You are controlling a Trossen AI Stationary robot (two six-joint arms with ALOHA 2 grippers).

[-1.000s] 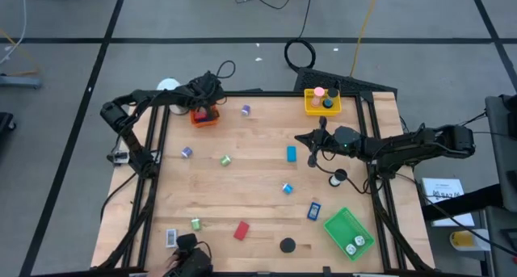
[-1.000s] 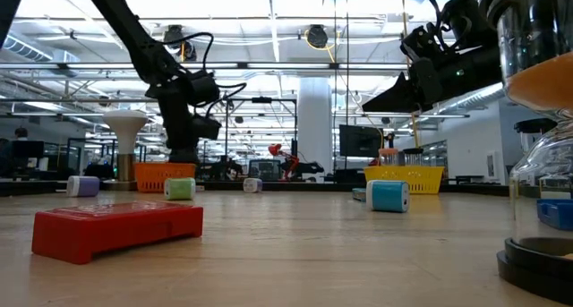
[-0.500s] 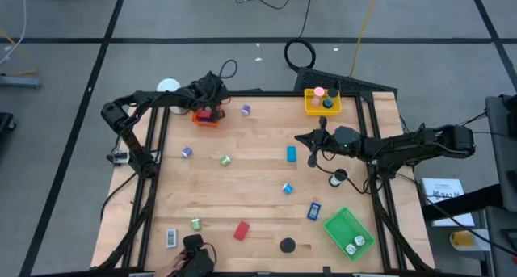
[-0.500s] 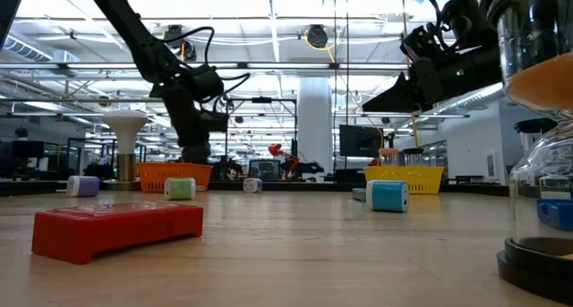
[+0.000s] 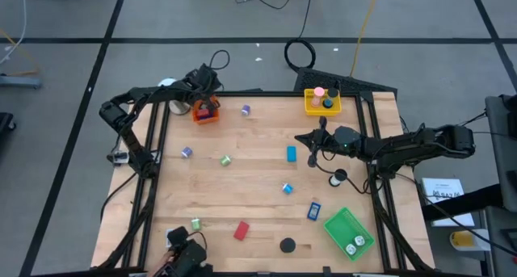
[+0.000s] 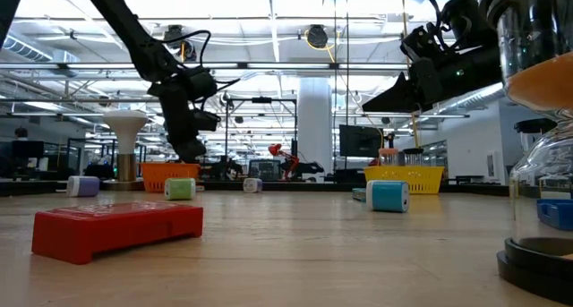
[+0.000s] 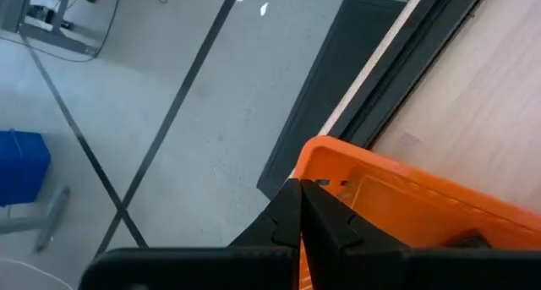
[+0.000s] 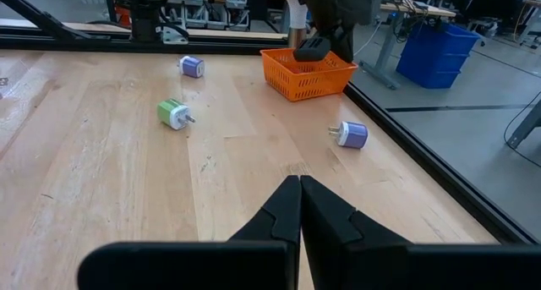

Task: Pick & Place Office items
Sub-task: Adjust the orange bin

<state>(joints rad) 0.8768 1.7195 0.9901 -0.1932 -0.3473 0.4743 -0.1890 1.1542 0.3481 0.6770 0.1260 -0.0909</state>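
Wooden table (image 5: 258,188) with bits scattered all over: red block (image 5: 241,230), blue block (image 5: 292,153), green plug (image 5: 225,159), purple plug (image 5: 245,110), black disc (image 5: 287,245). Left gripper (image 5: 196,85) up over the orange tray's (image 5: 203,115) far corner, fingers pinched together, nothing in them. Right gripper (image 5: 300,137) parked mid-table near the blue block, also closed and empty. Looks like between picks; next probably means opening up over a loose piece.

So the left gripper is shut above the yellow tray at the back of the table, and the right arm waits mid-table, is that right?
Not quite: the tray is wrong. The left gripper is shut above the orange tray at the back of the table, as the high view shows; the yellow tray stands farther along the back edge. The right gripper does wait mid-table.
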